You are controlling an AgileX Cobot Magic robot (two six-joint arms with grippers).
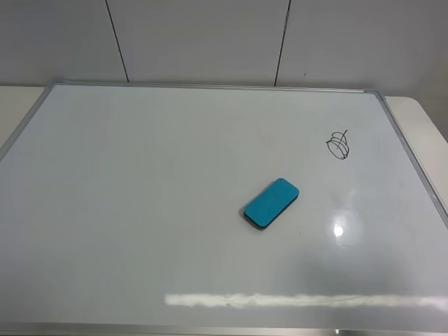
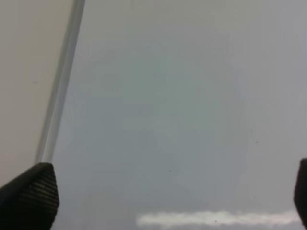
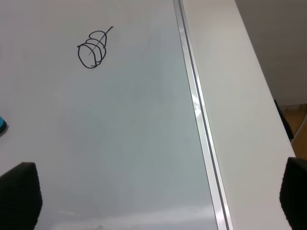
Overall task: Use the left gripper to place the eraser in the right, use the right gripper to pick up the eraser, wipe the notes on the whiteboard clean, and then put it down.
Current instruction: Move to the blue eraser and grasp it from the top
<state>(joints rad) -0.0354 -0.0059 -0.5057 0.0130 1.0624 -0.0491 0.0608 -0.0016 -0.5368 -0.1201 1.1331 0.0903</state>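
The teal-blue eraser (image 1: pixel 271 203) lies flat on the whiteboard (image 1: pixel 140 210), right of centre; a sliver of it (image 3: pixel 2 127) shows at the edge of the right wrist view. The notes (image 1: pixel 338 145), a black scribble, sit up and to the right of it and also show in the right wrist view (image 3: pixel 93 50). No arm shows in the exterior high view. My left gripper (image 2: pixel 165 196) is open and empty over bare board near its frame (image 2: pixel 60 86). My right gripper (image 3: pixel 157 194) is open and empty, over the board's right frame (image 3: pixel 196 110).
The board rests on a pale table (image 1: pixel 423 122) that shows past its right and left edges, and in the right wrist view (image 3: pixel 240 120). A grey panelled wall (image 1: pixel 210 38) stands behind. Light glare (image 1: pixel 338 229) marks the board.
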